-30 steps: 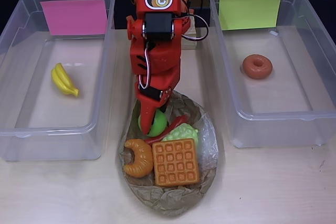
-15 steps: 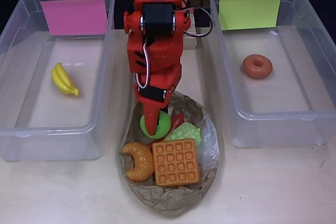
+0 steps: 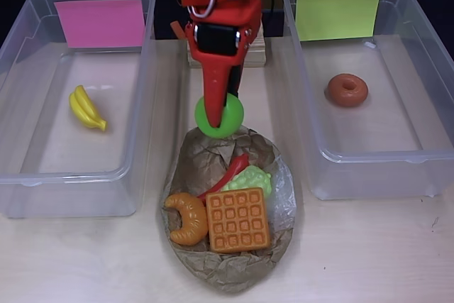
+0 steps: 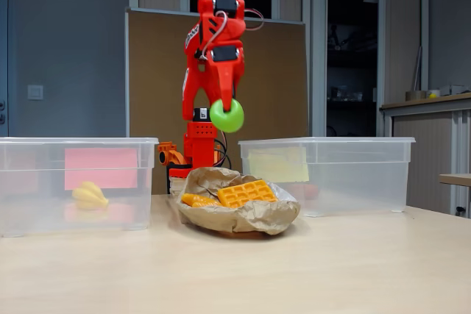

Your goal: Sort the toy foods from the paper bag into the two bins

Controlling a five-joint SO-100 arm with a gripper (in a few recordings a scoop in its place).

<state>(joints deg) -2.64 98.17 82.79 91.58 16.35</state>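
My red gripper (image 3: 220, 113) (image 4: 226, 114) is shut on the green apple (image 3: 220, 118) (image 4: 227, 117), held high above the far end of the paper bag (image 3: 273, 207) (image 4: 243, 218). On the bag lie an orange croissant (image 3: 186, 218), an orange waffle (image 3: 237, 219) (image 4: 246, 193), a red chili (image 3: 228, 174) and pale green grapes (image 3: 252, 177). The left bin (image 3: 28, 175) (image 4: 44, 182) with the pink sheet (image 3: 101, 22) holds yellow bananas (image 3: 86, 108) (image 4: 89, 195). The right bin (image 3: 425, 168) (image 4: 353, 182) with the yellow-green sheet (image 3: 338, 13) holds a brown donut (image 3: 347, 90).
The arm's base stands on a wooden block (image 3: 254, 51) between the two bins at the table's back. Bare table (image 3: 369, 253) runs along the front edge before the bag and bins.
The gripper closed on the green apple on the bag and lifted it up and back, away from the other toys. The croissant shifted slightly.
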